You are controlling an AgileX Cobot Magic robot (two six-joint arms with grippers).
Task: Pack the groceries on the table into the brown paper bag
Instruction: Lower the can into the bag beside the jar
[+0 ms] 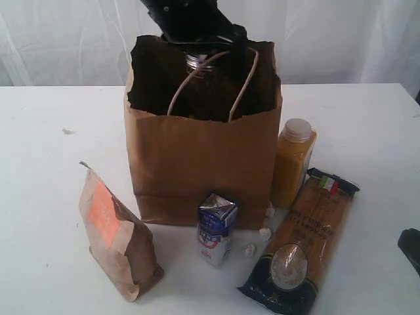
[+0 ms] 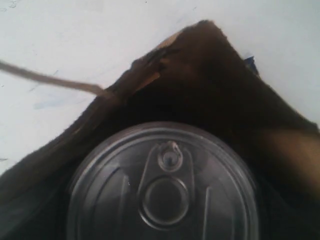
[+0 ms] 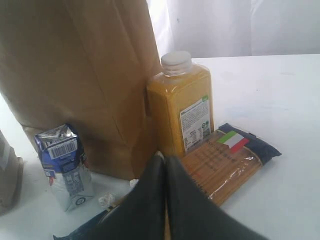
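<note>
Left hand (image 1: 203, 46) with can (image 2: 162, 185); white table (image 1: 46, 210), curtain (image 1: 341, 39)

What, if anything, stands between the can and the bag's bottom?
Nothing visible. The can is already in the bag's open mouth; a handle loop droops into the mouth beside it. The bag's depth below is dark, so unseen.

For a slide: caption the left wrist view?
Pull-tab top of the can close up, brown paper bag gaping dark behind.
</note>
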